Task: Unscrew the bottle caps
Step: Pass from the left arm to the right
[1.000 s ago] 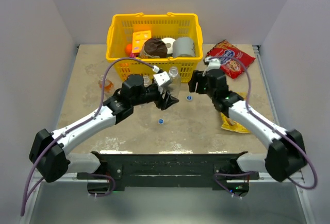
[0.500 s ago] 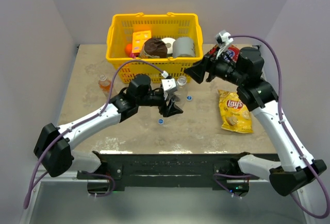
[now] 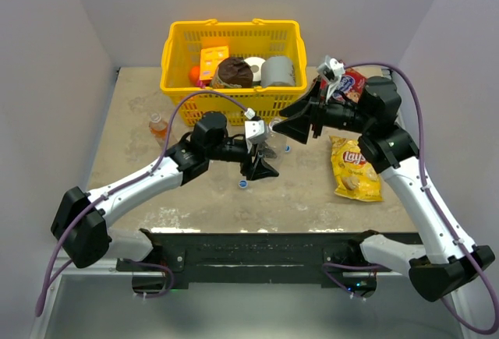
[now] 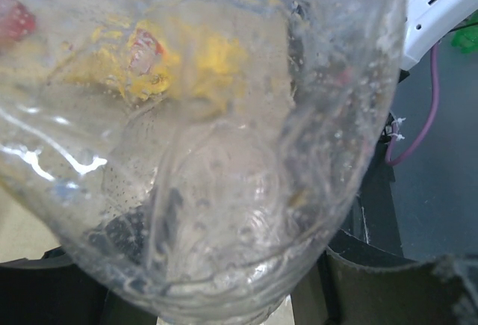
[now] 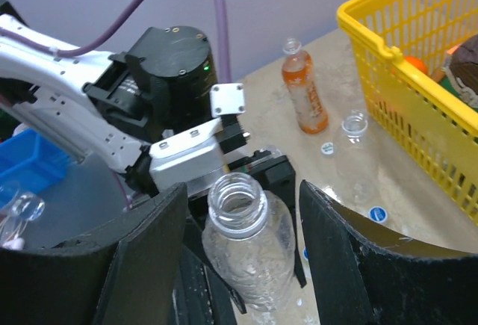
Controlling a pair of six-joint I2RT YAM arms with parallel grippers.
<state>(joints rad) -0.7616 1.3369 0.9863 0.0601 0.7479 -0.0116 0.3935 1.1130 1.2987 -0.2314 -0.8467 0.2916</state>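
Left gripper (image 3: 263, 160) pinches a clear bottle (image 5: 246, 254), mouth bare, mid-tabletop; right gripper (image 5: 243, 190) spread, empty, astride its neck. Best stood down upright, away from the loose cap (image 3: 287, 149) beside it.

The table (image 3: 132, 121) bears a yellow basket (image 3: 175, 51), an orange bottle (image 3: 158, 127), two snack bags (image 3: 356, 169) and, seemingly, three caps (image 3: 243, 184).
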